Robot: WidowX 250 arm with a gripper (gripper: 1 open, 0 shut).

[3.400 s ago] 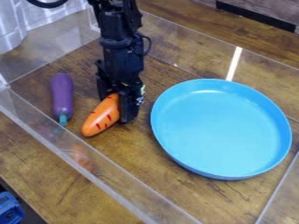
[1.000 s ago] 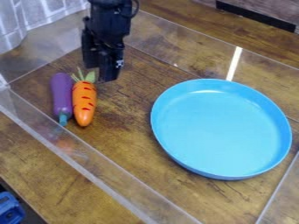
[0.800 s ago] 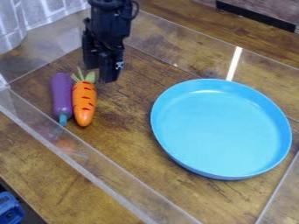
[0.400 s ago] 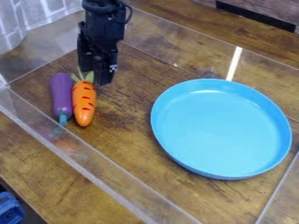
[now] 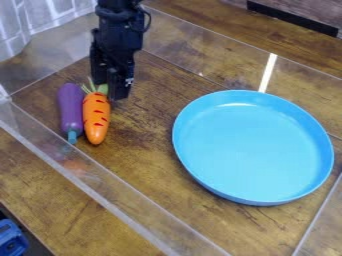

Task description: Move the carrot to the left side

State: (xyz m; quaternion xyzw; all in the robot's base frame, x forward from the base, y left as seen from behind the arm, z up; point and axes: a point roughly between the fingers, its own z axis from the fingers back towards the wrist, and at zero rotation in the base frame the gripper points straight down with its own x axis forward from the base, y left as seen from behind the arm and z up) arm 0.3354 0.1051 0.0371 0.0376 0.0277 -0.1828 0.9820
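The small orange ridged toy carrot (image 5: 95,117) lies touching the purple toy eggplant (image 5: 70,108), well left of the round blue plastic plate (image 5: 253,146). The black gripper (image 5: 107,88) hangs just above the carrot's green top, holding nothing; its finger spread is unclear. No writing is readable.

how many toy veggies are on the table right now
2. The carrot lies at the left, just below the tool. The eggplant lies right beside it on its left. The blue plate holds none, and nothing looks hidden.

Wooden table (image 5: 160,215) — carrot (image 5: 95,117), eggplant (image 5: 70,107), plate (image 5: 253,145)
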